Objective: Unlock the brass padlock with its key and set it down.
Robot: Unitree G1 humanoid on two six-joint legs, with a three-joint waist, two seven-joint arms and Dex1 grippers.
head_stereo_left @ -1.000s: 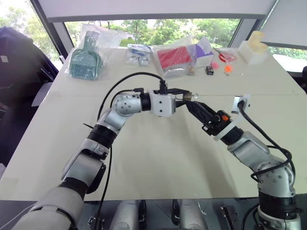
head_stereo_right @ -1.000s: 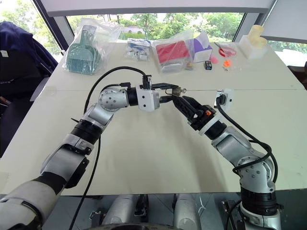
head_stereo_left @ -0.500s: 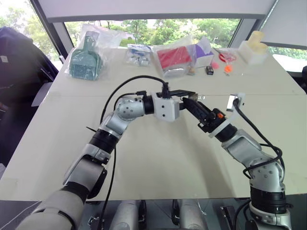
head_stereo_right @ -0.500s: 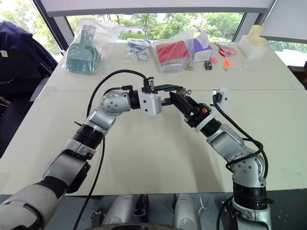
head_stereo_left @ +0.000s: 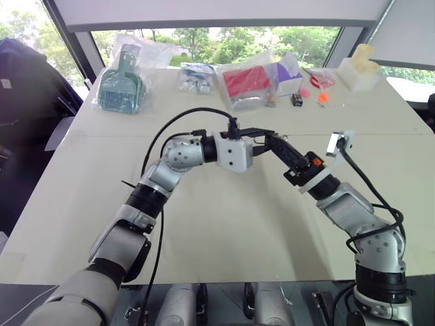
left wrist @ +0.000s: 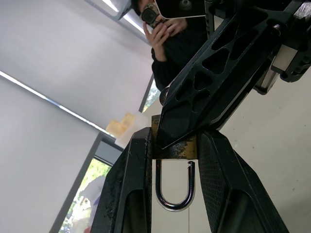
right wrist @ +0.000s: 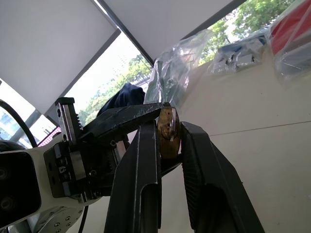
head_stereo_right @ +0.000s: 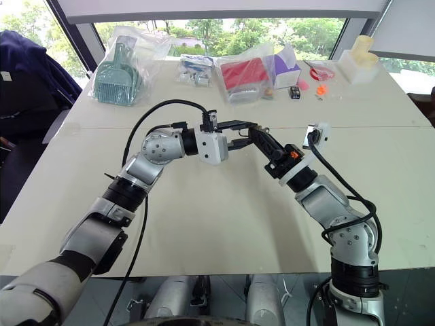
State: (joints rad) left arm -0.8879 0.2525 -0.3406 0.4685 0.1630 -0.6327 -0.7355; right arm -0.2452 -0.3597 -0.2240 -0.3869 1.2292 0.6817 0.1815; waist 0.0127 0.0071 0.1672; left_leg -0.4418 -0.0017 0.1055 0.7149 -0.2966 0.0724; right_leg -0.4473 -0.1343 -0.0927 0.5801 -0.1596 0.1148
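Note:
My left gripper [head_stereo_left: 267,135] points level across the table, shut on the brass padlock [left wrist: 177,150]. The padlock's yellow body is pinched between the left fingers [left wrist: 129,194], and its thin silvery shackle [left wrist: 172,206] hangs back between them. My right gripper [right wrist: 169,127] comes up from the right and meets the left one tip to tip above the table. Its fingers [right wrist: 146,184] are shut on the padlock's outer end, where a small silvery piece that looks like the key sits against the brass. In the head views both sets of fingers hide the padlock.
Bagged items line the table's far edge: a green scoop [head_stereo_left: 121,85], a red pack [head_stereo_left: 246,83], a purple box [head_stereo_left: 289,75], a small black object [head_stereo_left: 297,99] and a white container [head_stereo_left: 358,68]. A person [left wrist: 165,29] holding a phone shows in the left wrist view.
My right gripper's fingers stood open just below the padlock. They have now closed on its outer end. The left gripper has kept its grip and place.

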